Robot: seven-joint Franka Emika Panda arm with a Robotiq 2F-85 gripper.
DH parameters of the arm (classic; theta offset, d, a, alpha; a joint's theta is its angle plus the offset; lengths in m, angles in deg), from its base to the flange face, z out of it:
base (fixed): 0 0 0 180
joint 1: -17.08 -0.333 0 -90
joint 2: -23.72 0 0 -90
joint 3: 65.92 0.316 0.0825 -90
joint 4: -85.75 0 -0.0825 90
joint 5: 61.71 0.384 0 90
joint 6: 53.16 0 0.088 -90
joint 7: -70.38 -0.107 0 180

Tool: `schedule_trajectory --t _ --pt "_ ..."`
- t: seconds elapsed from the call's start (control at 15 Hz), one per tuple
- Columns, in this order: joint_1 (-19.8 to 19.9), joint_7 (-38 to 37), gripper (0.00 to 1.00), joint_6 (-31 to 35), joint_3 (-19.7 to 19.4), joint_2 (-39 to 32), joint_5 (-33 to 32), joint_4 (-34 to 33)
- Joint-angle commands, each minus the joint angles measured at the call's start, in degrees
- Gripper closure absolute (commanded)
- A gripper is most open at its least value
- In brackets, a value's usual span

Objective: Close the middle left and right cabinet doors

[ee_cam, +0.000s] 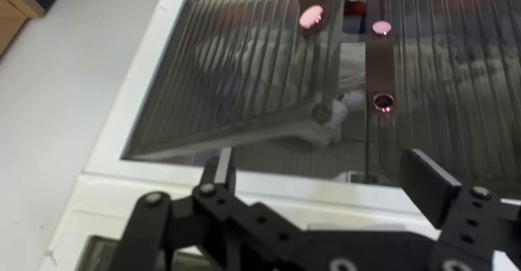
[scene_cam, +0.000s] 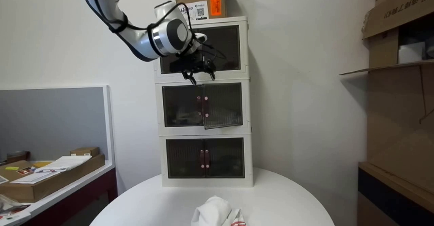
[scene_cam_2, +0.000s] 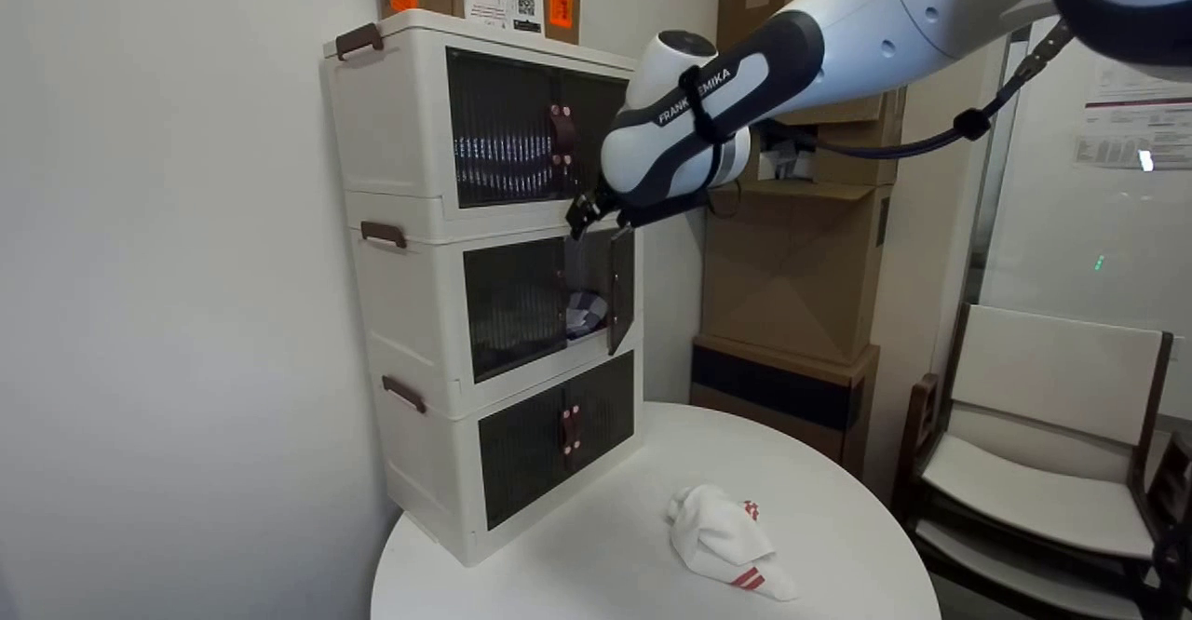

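In an exterior view a white three-tier cabinet (scene_cam: 203, 182) stands at the far edge of the round white desk (scene_cam: 288, 199), a cardboard box (scene_cam: 201, 8) on its top. A crumpled white cloth (scene_cam_2: 717, 532) with red stripes lies between the cabinet and the desk's right-hand edge in an exterior view; a stack of cartons (scene_cam_2: 787, 266) stands past the far edge and a chair (scene_cam_2: 1038, 480) past the right-hand one. The middle left door (scene_cam: 183, 106) sits flush in its frame; the middle right door (scene_cam: 225, 105) hangs ajar, and a checked bundle (scene_cam_2: 585, 313) shows in the opening. Above the desk's right-hand side, the arm (scene_cam_2: 861, 33) reaches in with its wrist bent, covering part of the top doors (scene_cam: 229, 37). The hand (ee_cam: 321, 165) tips downward in front of the seam between top and middle tiers, released, jaws well apart; whether it touches the middle right door cannot be told.
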Motion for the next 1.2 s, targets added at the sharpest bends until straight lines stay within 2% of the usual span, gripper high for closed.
schedule_trajectory --t 0.0,0.27,0.47,0.6,0.8,1.0,1.13 --pt "-0.3 1.4 0.0 1.0 0.2 5.0 1.6 2.7" --pt "0.0 1.3 0.0 0.2 -0.2 8.2 0.5 5.9" --pt "1.0 16.3 0.0 -4.7 0.6 12.2 16.4 11.1" --pt "1.4 23.1 0.0 -9.8 -1.0 14.1 21.3 12.7" --pt "2.7 24.7 0.0 -14.9 -3.9 17.4 16.3 14.6" --pt "6.3 17.1 0.0 -12.2 -5.4 17.3 1.9 15.8" --pt "6.9 16.8 0.0 -9.7 -6.2 15.2 -0.9 16.1"
